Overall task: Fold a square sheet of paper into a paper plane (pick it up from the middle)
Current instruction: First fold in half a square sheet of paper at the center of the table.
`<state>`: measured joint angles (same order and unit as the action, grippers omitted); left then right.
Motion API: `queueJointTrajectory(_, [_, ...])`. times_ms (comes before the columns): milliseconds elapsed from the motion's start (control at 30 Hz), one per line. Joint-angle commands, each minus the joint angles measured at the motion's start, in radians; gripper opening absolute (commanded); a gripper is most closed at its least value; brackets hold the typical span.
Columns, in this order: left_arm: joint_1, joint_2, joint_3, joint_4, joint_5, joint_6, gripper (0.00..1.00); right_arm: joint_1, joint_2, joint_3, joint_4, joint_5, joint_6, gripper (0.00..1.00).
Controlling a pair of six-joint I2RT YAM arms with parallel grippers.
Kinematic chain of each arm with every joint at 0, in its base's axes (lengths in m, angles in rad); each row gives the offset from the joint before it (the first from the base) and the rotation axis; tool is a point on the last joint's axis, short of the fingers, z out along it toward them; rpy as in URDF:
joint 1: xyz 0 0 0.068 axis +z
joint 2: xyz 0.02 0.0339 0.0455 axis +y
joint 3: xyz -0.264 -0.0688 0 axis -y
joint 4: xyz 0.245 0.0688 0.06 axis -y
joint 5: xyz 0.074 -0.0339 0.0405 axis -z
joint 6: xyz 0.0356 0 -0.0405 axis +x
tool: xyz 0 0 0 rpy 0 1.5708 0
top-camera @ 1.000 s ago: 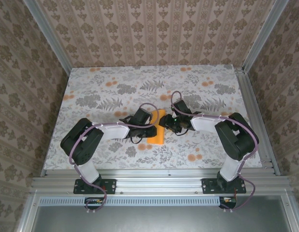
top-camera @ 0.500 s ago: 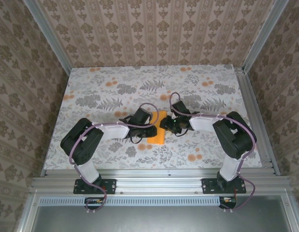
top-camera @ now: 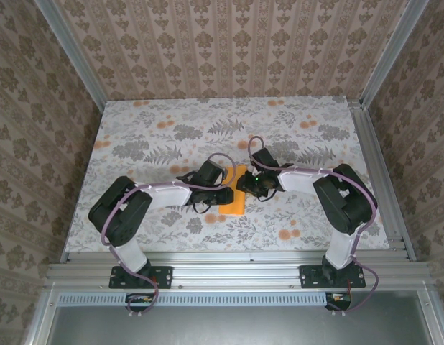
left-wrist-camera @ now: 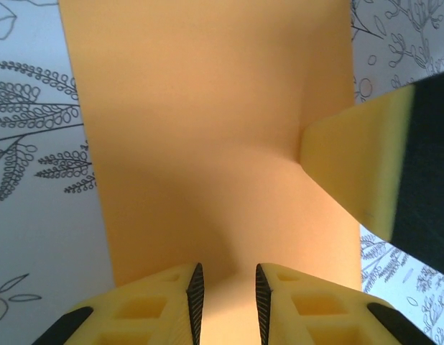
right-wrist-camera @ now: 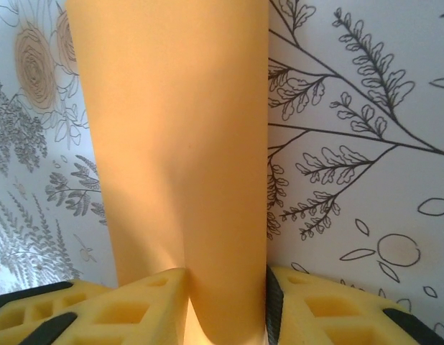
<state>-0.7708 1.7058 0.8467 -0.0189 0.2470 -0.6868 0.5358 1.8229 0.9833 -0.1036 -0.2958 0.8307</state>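
Worktop [top-camera: 157,129]: flat surface printed with grey leaves and small orange flowers, with patterned walls on three sides.
Sheet [top-camera: 235,203]: plain orange paper lying near the centre of the worktop as a narrow strip. In the overhead view its long axis runs from 12 to 6 o'clock.
Arms: both reach inward and meet at the sheet, the left from 9 o'clock and the right from 3 o'clock.
Left claw [left-wrist-camera: 228,305]: held low over the sheet with its jaws only narrowly apart. Orange paper shows in the gap, and a shaded crease leads toward it. I cannot tell whether the pads [left-wrist-camera: 195,295] actually pinch the paper.
Right claw [right-wrist-camera: 225,309]: clenched on the sheet. A raised ridge of paper fills the space between the jaws and touches both pads [right-wrist-camera: 274,305].
Opposing finger [left-wrist-camera: 358,165]: a yellow foam tip of the right claw, seen from the left wrist at 3 o'clock, reaching in over the sheet past its straight edge.
Sheet surface: smooth and unmarked, gently bowed along its length, with worktop print showing on either side at 9 and 3 o'clock.
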Motion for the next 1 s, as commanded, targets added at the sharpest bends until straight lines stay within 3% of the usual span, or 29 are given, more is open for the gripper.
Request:
queueJointTrajectory(0, [0.011,-0.049,0.039,-0.028,0.019,0.031,0.3,0.019,0.037,0.025,-0.041,0.035,-0.032,0.36])
queueJointTrajectory(633, [0.064,-0.071,0.046,-0.096,-0.019,0.076,0.31,0.029,0.05,0.043,-0.051,0.059,-0.004,0.42])
queueJointTrajectory(967, [0.082,-0.106,0.026,-0.106,-0.028,0.086,0.31,0.03,0.045,0.035,-0.07,0.072,-0.012,0.38])
